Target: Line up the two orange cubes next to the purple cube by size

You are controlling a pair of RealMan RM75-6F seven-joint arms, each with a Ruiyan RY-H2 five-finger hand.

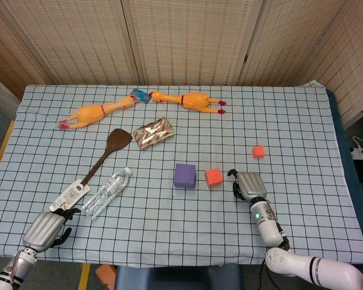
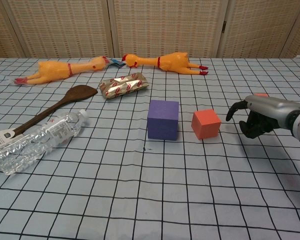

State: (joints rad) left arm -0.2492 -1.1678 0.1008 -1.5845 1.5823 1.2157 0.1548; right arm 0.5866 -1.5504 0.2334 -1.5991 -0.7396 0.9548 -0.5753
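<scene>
The purple cube (image 1: 184, 175) (image 2: 163, 119) stands mid-table. Just to its right, a small gap apart, sits the larger orange cube (image 1: 213, 176) (image 2: 206, 124). The small orange cube (image 1: 258, 151) lies farther back and right; in the chest view only its top (image 2: 261, 94) peeks over my right hand. My right hand (image 1: 248, 185) (image 2: 260, 114) hovers low, right of the larger orange cube and clear of it, thumb and loosely curved fingers apart, holding nothing. My left hand (image 1: 45, 229) rests at the near left table edge with fingers curled under, empty.
A plastic water bottle (image 1: 107, 193) and a wooden spatula (image 1: 103, 158) lie on the left. A foil packet (image 1: 153, 132) sits behind the purple cube. Two rubber chickens (image 1: 97, 112) (image 1: 189, 99) lie along the back. The checked cloth (image 1: 169, 229) covers the table.
</scene>
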